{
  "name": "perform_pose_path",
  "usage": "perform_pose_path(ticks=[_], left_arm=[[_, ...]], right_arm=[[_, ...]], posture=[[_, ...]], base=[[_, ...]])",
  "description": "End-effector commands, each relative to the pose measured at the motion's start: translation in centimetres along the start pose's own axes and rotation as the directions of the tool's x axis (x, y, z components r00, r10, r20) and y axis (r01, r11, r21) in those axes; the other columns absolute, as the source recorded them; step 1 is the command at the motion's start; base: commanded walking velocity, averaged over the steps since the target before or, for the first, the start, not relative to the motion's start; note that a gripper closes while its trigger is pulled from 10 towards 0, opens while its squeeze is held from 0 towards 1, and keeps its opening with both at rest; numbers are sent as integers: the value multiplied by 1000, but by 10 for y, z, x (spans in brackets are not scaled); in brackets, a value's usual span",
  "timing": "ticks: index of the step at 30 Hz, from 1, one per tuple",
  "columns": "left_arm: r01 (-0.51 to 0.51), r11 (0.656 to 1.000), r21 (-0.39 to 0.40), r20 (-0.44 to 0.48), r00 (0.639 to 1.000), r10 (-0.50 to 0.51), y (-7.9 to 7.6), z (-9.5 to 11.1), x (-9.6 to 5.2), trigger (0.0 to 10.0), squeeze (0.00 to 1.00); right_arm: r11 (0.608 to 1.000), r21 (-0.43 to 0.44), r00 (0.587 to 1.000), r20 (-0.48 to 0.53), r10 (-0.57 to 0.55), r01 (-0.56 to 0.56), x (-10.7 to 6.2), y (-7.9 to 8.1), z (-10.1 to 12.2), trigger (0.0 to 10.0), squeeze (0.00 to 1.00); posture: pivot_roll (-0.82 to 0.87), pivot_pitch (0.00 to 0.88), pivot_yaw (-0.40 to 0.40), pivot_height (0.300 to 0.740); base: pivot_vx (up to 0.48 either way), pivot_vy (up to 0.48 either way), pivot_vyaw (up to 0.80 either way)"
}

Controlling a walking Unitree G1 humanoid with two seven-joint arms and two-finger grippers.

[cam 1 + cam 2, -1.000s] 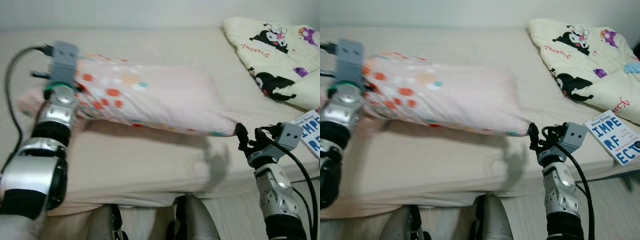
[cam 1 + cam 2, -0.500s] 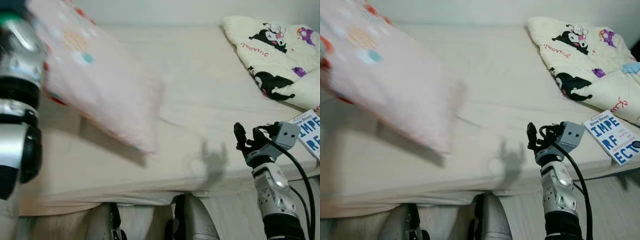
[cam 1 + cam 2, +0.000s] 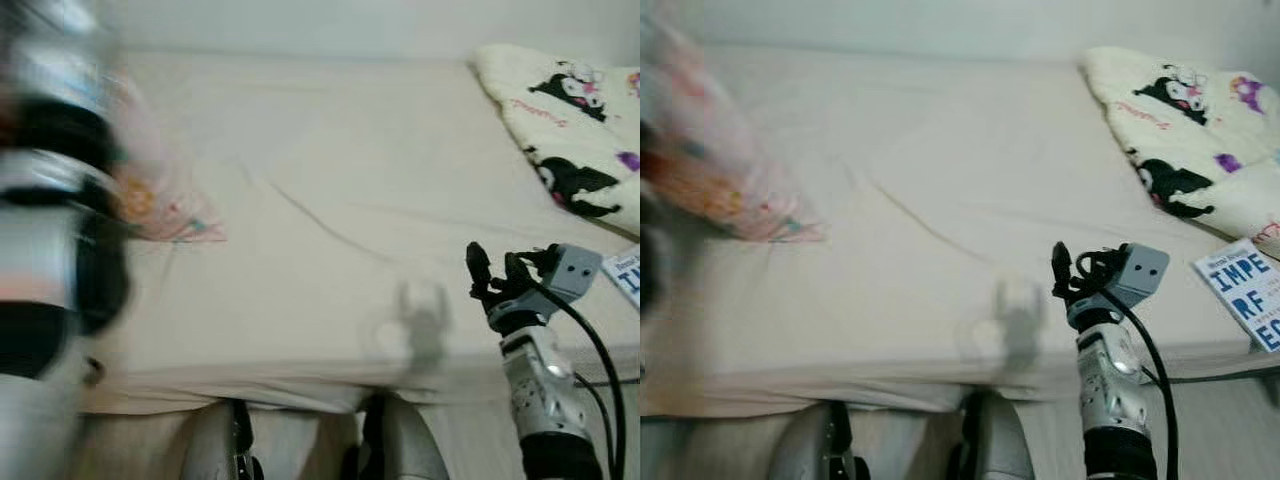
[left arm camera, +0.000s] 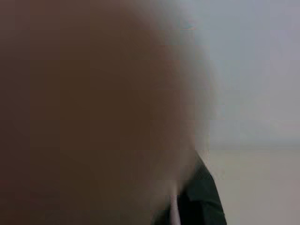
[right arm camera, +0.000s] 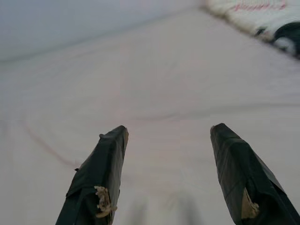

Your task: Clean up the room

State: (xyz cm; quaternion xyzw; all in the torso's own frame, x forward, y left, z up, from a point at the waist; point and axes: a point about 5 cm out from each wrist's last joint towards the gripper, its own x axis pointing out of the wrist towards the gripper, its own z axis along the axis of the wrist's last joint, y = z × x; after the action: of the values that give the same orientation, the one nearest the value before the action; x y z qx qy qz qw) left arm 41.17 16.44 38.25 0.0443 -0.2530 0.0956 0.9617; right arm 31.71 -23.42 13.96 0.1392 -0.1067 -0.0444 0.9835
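A pale pink pillow (image 3: 725, 185) with coloured dots lies blurred at the far left of the bed, one corner touching the beige sheet (image 3: 330, 200). My left arm (image 3: 50, 220) is raised in front of it, smeared by motion. In the left wrist view the pillow fabric (image 4: 93, 112) presses close to the camera beside one black finger (image 4: 201, 199), so the left gripper looks shut on the pillow. My right gripper (image 3: 1068, 268) hovers open over the bed's front edge, nothing between its fingers (image 5: 101, 164).
A cream blanket (image 3: 1190, 130) with cartoon prints is bunched at the back right of the bed. A blue-and-white book (image 3: 1245, 290) lies near the front right edge. The wall runs behind the bed. My legs (image 3: 400, 450) stand against the mattress front.
The pillow, stretched across the bed a second ago with the right gripper at its corner, has swung left with my left arm. The right gripper stays open. The view shifted slightly.
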Motion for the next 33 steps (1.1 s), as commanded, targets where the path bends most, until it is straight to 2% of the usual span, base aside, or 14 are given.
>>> perform_pose_path(ticks=[1, 2, 3, 4, 5, 6, 7, 8, 11, 18, 20, 24, 31, 33], left_arm=[[40, 999, -23, 70, 997, -38, -3, 18, 2, 10000, 0], [40, 999, -23, 70, 997, -38, -3, 18, 2, 10000, 0], [21, 999, 32, 3, 1000, -21, -5, -9, -9, 10000, 0], [5, 998, 66, -21, 1000, -4, -4, -17, -11, 10000, 0], [5, 998, 66, -21, 1000, -4, -4, -17, -11, 10000, 0], [-21, 990, 138, -57, 998, 29, -1, -29, -14, 10000, 0], [-21, 990, 138, -57, 998, 29, -1, -29, -14, 10000, 0], [-35, 981, 189, -74, 996, 50, 2, -36, -15, 10000, 0], [-44, 982, 185, -116, 991, 67, 5, -46, -17, 10000, 0], [-43, 982, 184, -112, 992, 64, 13, -44, -15, 10000, 0], [8, 993, 118, -55, 998, -2, 6, -35, -16, 10000, 0], [28, 996, 80, -26, 999, -25, 0, -29, -18, 10000, 0], [27, 997, 78, -41, 999, -24, -2, -32, -18, 10000, 0], [51, 997, 52, -58, 997, -48, -4, -35, -20, 10000, 0]], right_arm=[[999, -5, 999, 4, -37, 37, -6, -7, -1, 10000, 0], [999, -5, 999, 4, -37, 37, -6, -7, -1, 10000, 0], [1000, -19, 1000, 12, -24, 24, -8, -5, 0, 10000, 0], [1000, -23, 1000, 10, -21, 21, -8, -4, 0, 10000, 0], [1000, -23, 1000, 10, -21, 21, -8, -4, 0, 10000, 0], [1000, -26, 1000, 3, -17, 17, -8, -4, -2, 10000, 0], [1000, -26, 1000, 3, -17, 17, -8, -4, -2, 10000, 0], [1000, -26, 1000, -2, -16, 16, -8, -4, -3, 10000, 0], [1000, -19, 1000, -5, -12, 12, -8, -4, -3, 10000, 0], [999, -26, 1000, -7, -23, 22, -9, -4, -2, 10000, 0], [999, -20, 1000, 1, -28, 28, -10, -5, -1, 10000, 0], [999, -14, 999, 25, -38, 39, -10, -6, 2, 10000, 0], [999, -22, 998, 32, -45, 45, -10, -7, 3, 10000, 0], [999, -22, 998, 34, -47, 47, -11, -8, 3, 10000, 0]], posture=[[-106, 158, 0, 605], [-106, 158, 0, 605], [-106, 158, 0, 605], [-106, 158, 0, 605], [-106, 158, 0, 605], [-106, 158, 0, 605], [-106, 158, 0, 605], [-106, 158, 0, 605], [-101, 160, 0, 605], [-101, 160, 0, 605], [-101, 160, 0, 605], [-101, 160, 0, 615], [-104, 164, 3, 640], [-104, 164, 3, 650]], base=[[0, 0, 0], [0, 0, 0], [0, 0, 0], [0, 0, 0], [0, 0, 0], [0, 0, 0], [0, 0, 0], [0, 0, 0], [0, 0, 0], [0, 0, 0], [0, 0, 0], [0, 0, 0], [0, 0, 0], [0, 0, 0]])
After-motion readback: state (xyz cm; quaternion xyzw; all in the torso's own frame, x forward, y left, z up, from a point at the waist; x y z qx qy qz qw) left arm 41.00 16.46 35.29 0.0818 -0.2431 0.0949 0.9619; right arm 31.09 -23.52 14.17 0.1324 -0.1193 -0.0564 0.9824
